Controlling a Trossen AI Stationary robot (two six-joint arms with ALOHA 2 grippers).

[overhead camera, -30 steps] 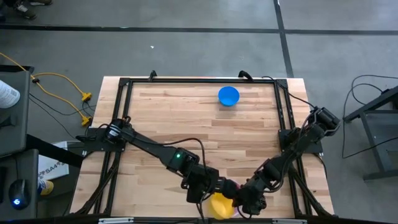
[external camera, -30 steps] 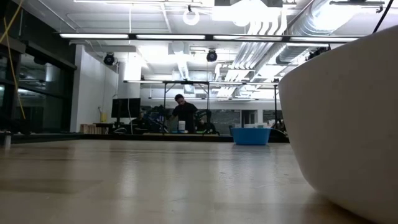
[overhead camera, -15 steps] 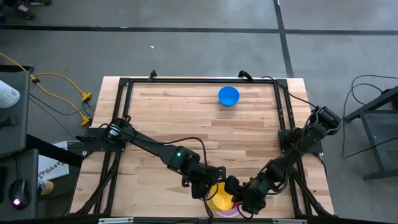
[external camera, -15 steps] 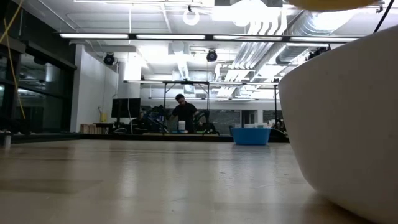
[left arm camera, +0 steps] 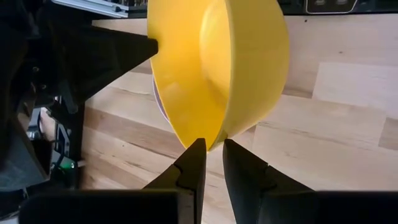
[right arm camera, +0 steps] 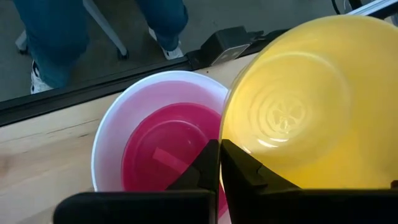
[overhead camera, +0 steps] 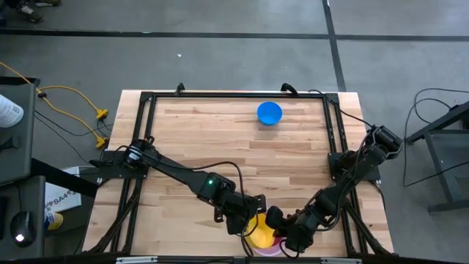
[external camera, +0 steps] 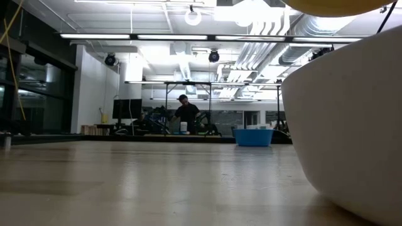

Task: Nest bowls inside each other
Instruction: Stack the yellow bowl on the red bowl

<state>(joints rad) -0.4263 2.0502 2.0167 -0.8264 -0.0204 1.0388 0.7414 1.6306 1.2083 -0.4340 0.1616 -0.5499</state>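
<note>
A yellow bowl (left arm camera: 217,68) hangs tipped on edge over the table's near edge, with my left gripper (left arm camera: 211,158) shut on it. Just under it stands the large white bowl (right arm camera: 115,121) with a pink bowl (right arm camera: 168,149) inside it. The white bowl's wall (external camera: 352,125) fills the right of the low view. My right gripper (right arm camera: 219,158) is shut, its tips beside the yellow bowl's rim and above the white bowl. A blue bowl (overhead camera: 270,113) rests on its base near the far edge. My left gripper pinches the yellow bowl's rim (left arm camera: 210,138), one finger (left arm camera: 193,165) on the inner face and one finger (left arm camera: 242,168) on the outer wall. The bowl is lifted clear and stands on edge beyond the fingertips. My right gripper's shut tips lie against the yellow bowl's edge (right arm camera: 222,134) in the picture; whether they touch it, I cannot tell.
A dark metal frame (overhead camera: 234,94) runs round the wooden table. A person's legs in jeans (right arm camera: 62,37) stand beyond the near edge. Another person (external camera: 186,113) is far off in the room. Bare wood (overhead camera: 242,154) lies between the blue bowl and the arms.
My left gripper has rolled in place, turning the yellow bowl with it. The bowl has shifted off the pink bowl, which now shows below it in the high view. The yellow bowl's edge has come into the top of the low view.
</note>
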